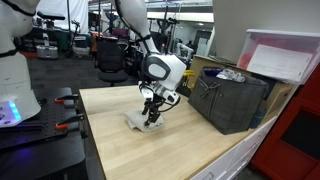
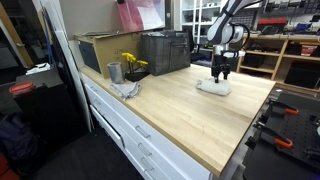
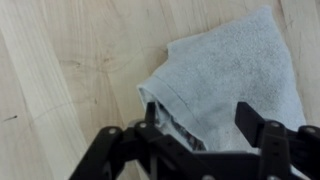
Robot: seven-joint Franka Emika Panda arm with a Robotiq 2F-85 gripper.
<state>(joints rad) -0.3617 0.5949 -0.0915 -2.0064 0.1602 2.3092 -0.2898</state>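
The grey towel (image 3: 230, 70) lies crumpled on the wooden bench (image 1: 130, 150), toward the edge far from the drawers and well apart from the black crate (image 1: 230, 100). The pincer (image 3: 200, 118) hangs just over it with the jaws apart, one on each side of a raised fold. The towel looks soft, light and limp, so it should sag when lifted. I would take it at this thick folded rim, pinching several layers together.

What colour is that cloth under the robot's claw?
Pale grey cloth; clearest in the wrist view.
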